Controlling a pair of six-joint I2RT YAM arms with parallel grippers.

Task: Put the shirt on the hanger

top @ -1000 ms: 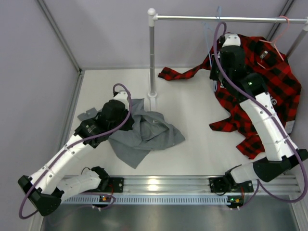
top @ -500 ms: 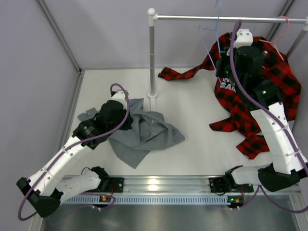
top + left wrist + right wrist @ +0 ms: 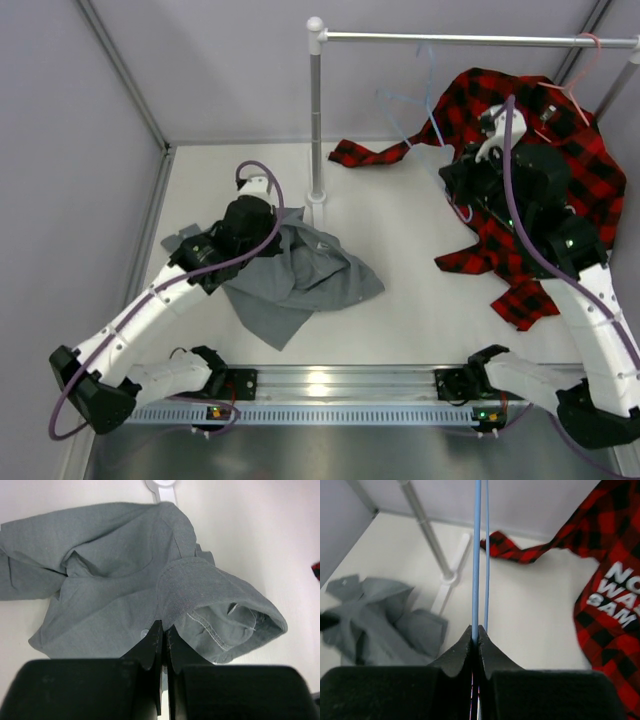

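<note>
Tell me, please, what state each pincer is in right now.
The left pincer is closed, pinching the shirt.
The right pincer is closed on the hanger.

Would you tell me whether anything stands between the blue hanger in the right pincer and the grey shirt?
Nothing lies squarely between them. The hanger, clamped in the right pincer, faces the shirt across table. The rack post stands beside that line, by the shirt's far edge, and the plaid sleeve lies flat nearby.
</note>
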